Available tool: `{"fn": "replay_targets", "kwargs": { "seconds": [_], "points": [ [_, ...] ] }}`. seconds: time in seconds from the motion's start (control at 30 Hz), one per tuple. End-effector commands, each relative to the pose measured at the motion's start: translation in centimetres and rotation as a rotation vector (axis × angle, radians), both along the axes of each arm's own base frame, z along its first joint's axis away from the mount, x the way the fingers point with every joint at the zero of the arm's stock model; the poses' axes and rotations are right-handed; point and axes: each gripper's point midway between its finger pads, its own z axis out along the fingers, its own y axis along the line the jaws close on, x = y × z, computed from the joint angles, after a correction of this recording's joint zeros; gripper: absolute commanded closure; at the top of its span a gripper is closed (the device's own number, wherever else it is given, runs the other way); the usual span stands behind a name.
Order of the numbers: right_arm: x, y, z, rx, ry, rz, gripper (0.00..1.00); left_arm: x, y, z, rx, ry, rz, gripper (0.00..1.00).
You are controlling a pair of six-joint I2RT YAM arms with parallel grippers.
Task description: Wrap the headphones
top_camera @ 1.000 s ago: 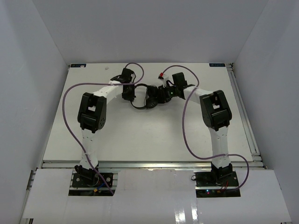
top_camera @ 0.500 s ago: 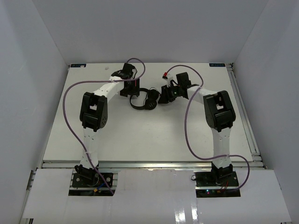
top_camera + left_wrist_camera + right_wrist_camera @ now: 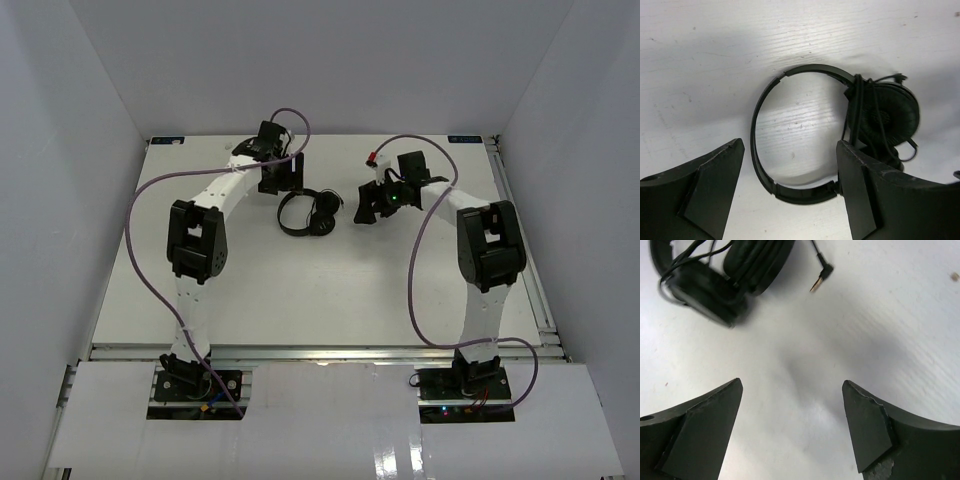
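The headphones (image 3: 308,213) lie on the white table (image 3: 300,290), a little toward 12 o'clock from its middle, and neither arm is touching them. A second ago both grippers were crowded over them. Since then the left gripper (image 3: 280,178) has drawn back to about 11 o'clock of the headphones, and the right gripper (image 3: 368,208) has drawn off to about 3 o'clock. The headphones themselves have barely shifted.

In the left wrist view, the left gripper (image 3: 789,150) has its fingers spread wide with nothing between them. The headphones (image 3: 760,125) lie flat beyond the fingers, with the thin headband curving round from 12 to 6 o'clock. The padded earcups are folded together at 3 o'clock, and the cord (image 3: 858,110) is looped over them in several turns.

In the right wrist view, the right gripper (image 3: 791,385) is likewise spread apart and holds nothing, with bare table between its fingers. The headphones (image 3: 715,290) sit at 11 o'clock of that picture. The cord's plug (image 3: 819,282) lies loose on the table at about 12 o'clock, gold tip showing.
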Motion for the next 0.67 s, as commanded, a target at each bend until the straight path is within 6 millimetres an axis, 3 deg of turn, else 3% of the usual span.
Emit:
{"fn": "replay_targets", "kwargs": {
  "seconds": [0.0,0.07,0.13,0.23,0.27,0.3,0.4,0.43,0.5,0.63],
  "points": [
    [-3.4,-1.0,6.7,-0.014,-0.16,0.1,0.08,-0.5,0.4,11.7,-0.094,-0.279,-0.058,0.12],
    [-5.5,-2.2,8.3,-0.047,-0.217,0.089,0.04,-2.7,0.7,15.0,-0.154,-0.419,-0.08,0.06],
    [-6.6,-3.8,9.2,-0.095,-0.285,0.03,0.08,-5.5,1.2,17.4,-0.22,-0.54,-0.092,0.03],
    [-7.9,-7.1,10.6,-0.19,-0.409,-0.093,0.1,-11.3,2.0,22.8,-0.362,-0.772,-0.14,0.02],
    [-8.4,-8.4,11.5,-0.213,-0.461,-0.156,0.1,-13.3,2.0,22.5,-0.398,-0.791,-0.167,0.02],
    [-9.0,-9.8,12.7,-0.227,-0.52,-0.234,0.1,-15.1,1.8,20.6,-0.426,-0.763,-0.196,0.02],
    [-10.7,-12.0,16.4,-0.189,-0.627,-0.38,0.1,-19.3,2.4,19.4,-0.464,-0.782,-0.238,0.02],
    [-11.3,-12.6,17.5,-0.175,-0.654,-0.421,0.1,-20.2,2.7,19.9,-0.468,-0.798,-0.241,0.02],
    [-11.9,-14.1,18.9,-0.163,-0.684,-0.52,0.1,-21.5,3.4,18.5,-0.456,-0.788,-0.233,0.02],
    [-12.4,-15.6,19.9,-0.174,-0.682,-0.601,0.1,-22.7,4.3,17.3,-0.427,-0.78,-0.211,0.02]
  ]
}}
